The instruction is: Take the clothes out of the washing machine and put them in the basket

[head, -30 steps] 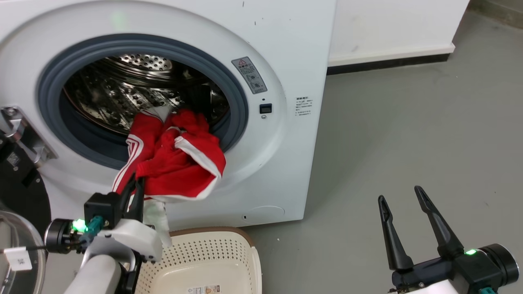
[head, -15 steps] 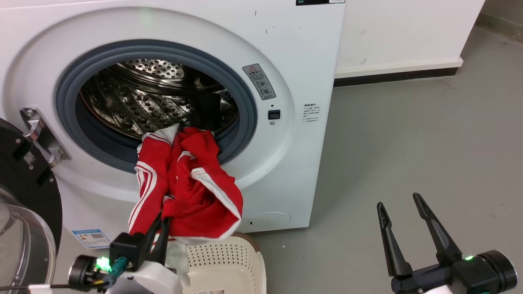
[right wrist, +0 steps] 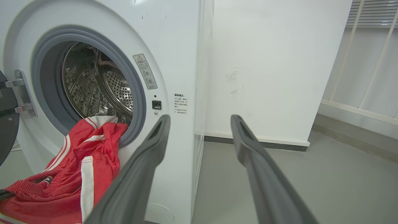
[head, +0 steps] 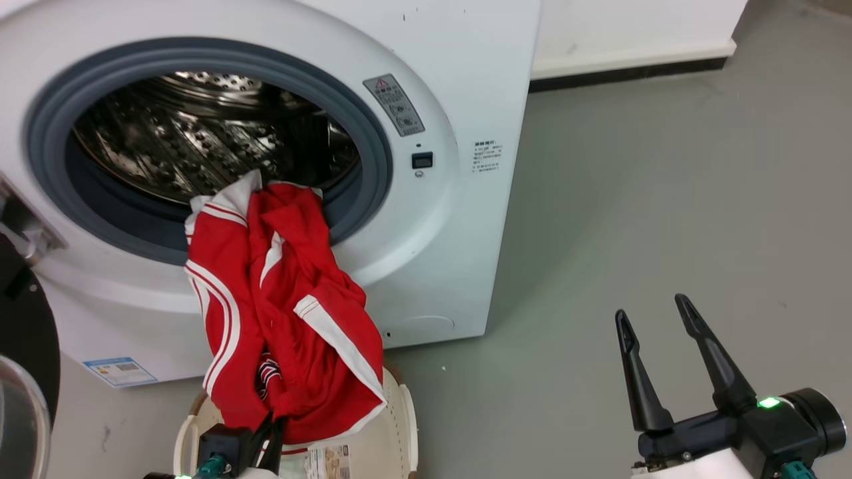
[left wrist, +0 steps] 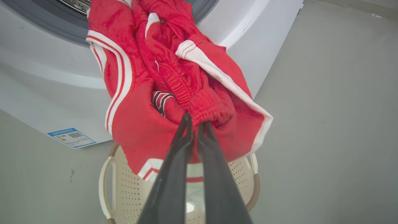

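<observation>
The clothes [head: 279, 313], a red jersey with white stripes, hang from the lip of the washing machine [head: 459, 80] down to the cream basket [head: 403, 419] on the floor below. My left gripper [head: 271, 422] is shut on the jersey's lower bunched hem, just above the basket. In the left wrist view its fingers [left wrist: 183, 140] pinch the elastic fold of the clothes [left wrist: 174, 81] over the basket [left wrist: 124, 193]. My right gripper [head: 650, 307] stands open over the floor at the right, holding nothing. The right wrist view shows that gripper [right wrist: 200, 117] facing the washing machine [right wrist: 174, 46] and the clothes [right wrist: 77, 165].
The machine's black-rimmed glass door [head: 20, 332] swings open at the far left. The top of the jersey still lies on the grey seal [head: 359, 199] by the steel drum [head: 200, 133]. Grey floor [head: 665, 199] stretches right to a white wall [head: 632, 26].
My left gripper has drawn the jersey down and outward, so more of it hangs out of the drum, now over the basket. The head camera shifted. The right gripper stays open.
</observation>
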Robot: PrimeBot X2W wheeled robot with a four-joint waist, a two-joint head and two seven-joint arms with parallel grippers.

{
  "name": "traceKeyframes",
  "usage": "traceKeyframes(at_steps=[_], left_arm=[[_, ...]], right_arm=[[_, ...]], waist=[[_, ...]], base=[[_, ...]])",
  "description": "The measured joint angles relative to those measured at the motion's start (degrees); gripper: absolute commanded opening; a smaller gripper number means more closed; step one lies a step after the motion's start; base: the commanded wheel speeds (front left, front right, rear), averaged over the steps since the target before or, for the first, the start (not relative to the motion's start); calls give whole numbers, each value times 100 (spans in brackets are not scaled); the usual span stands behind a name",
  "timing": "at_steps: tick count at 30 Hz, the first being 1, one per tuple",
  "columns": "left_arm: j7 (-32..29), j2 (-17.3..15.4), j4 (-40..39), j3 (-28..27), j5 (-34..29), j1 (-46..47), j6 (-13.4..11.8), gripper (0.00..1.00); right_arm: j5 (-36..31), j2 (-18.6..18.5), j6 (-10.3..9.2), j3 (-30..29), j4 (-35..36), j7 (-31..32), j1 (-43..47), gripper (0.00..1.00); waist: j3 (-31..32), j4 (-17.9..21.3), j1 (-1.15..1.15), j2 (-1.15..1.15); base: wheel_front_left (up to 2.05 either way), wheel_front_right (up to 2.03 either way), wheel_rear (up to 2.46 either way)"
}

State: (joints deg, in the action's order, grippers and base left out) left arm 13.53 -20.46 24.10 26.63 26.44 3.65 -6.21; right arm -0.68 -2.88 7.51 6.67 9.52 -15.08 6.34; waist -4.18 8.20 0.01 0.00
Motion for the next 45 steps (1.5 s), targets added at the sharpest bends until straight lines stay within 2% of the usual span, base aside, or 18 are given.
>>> traceKeyframes(at_steps=[16,24,32,45], left_arm=[[147,433,2104,-159,-58,1204,477,0],[154,487,3095,-219,-177,1956,722,0],[154,519,3652,-253,-300,2415,834,0],[154,605,4135,-254,-417,2690,975,0]], right_arm=[[29,-1,0,8,129,0,-662,100],[92,0,0,21,160,0,-989,100],[166,0,0,24,176,0,-1156,100],[222,0,0,-1,190,0,-1237,100]], waist=[[-1092,211,0,0],[-1687,304,0,0],[-2010,398,0,0],[-2117,419,0,0]], base=[[0,0,0],[0,0,0],[0,0,0],[0,0,0]])
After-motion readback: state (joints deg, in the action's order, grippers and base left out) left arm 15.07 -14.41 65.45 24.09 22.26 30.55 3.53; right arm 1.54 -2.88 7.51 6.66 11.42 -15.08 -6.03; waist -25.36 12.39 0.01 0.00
